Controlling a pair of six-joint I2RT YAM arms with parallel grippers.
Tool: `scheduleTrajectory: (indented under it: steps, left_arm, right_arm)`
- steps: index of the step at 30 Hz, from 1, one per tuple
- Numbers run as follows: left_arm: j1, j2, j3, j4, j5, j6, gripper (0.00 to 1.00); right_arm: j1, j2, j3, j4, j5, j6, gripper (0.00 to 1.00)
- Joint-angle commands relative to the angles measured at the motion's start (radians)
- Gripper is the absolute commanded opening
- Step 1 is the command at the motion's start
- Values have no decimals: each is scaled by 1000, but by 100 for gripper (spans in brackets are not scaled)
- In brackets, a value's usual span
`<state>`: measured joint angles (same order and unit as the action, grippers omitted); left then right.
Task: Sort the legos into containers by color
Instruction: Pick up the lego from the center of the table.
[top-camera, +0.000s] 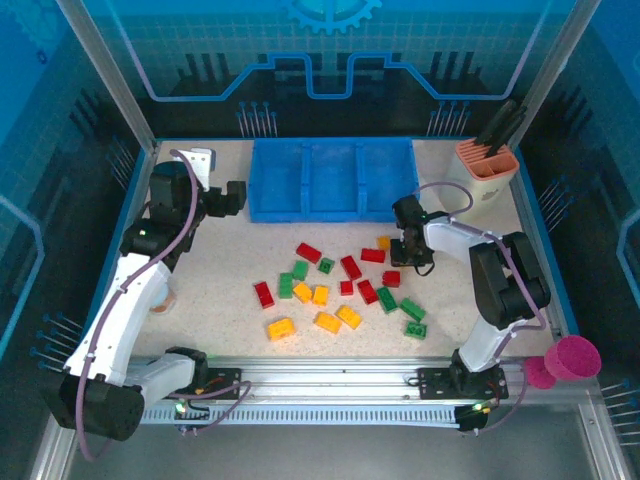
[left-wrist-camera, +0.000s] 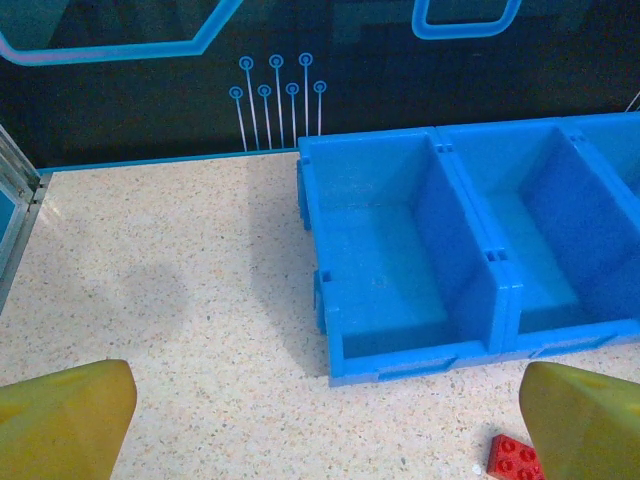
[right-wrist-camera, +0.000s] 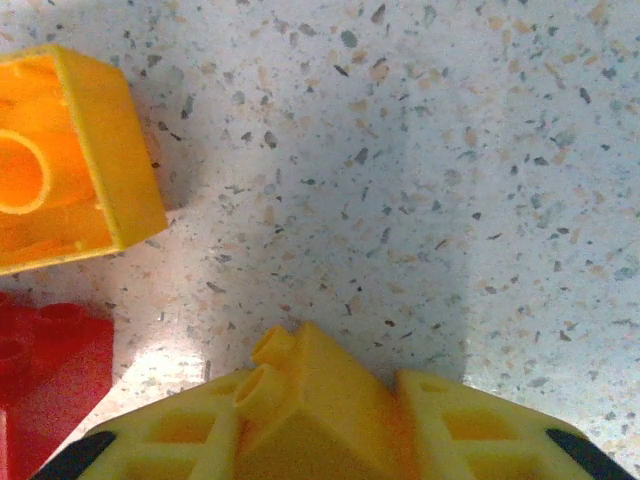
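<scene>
Where the speckled worktop (top-camera: 220, 260) fills the top view:

- **Legos** (top-camera: 351, 267): red, green and yellow-orange, lying loose at centre frame, just below the blue tray (top-camera: 305, 180) of three side-by-side compartments at upper centre.
- **Right tool** (right-wrist-camera: 320, 395): at the lower centre of its wrist view, fingers narrowed onto a yellow brick (right-wrist-camera: 300, 365) with its studs showing. An orange brick (right-wrist-camera: 60, 160) lies upper left and a red brick (right-wrist-camera: 40, 370) lower left.
- **Left tool** (left-wrist-camera: 320, 425): fingers wide apart at the lower corners of its view, with the tray at upper right.

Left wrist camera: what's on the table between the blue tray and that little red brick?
Nothing. In the left wrist view, only bare speckled table lies between the blue tray and the red brick.
</scene>
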<state>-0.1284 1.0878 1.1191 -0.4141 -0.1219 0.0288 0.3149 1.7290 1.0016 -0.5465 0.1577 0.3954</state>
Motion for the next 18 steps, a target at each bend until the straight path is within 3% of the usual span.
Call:
scheduleTrajectory:
  steps: [1, 10, 18]
  left_arm:
    - [-2, 7, -18, 9, 16, 20, 99]
    - [-2, 27, -17, 32, 22, 28, 99]
    - [-2, 39, -21, 36, 27, 20, 99]
  right_arm:
    - [15, 30, 25, 33, -17, -21, 31]
    - [22, -68, 120, -81, -21, -48, 27]
    - [27, -32, 373, -138, -10, -120, 28]
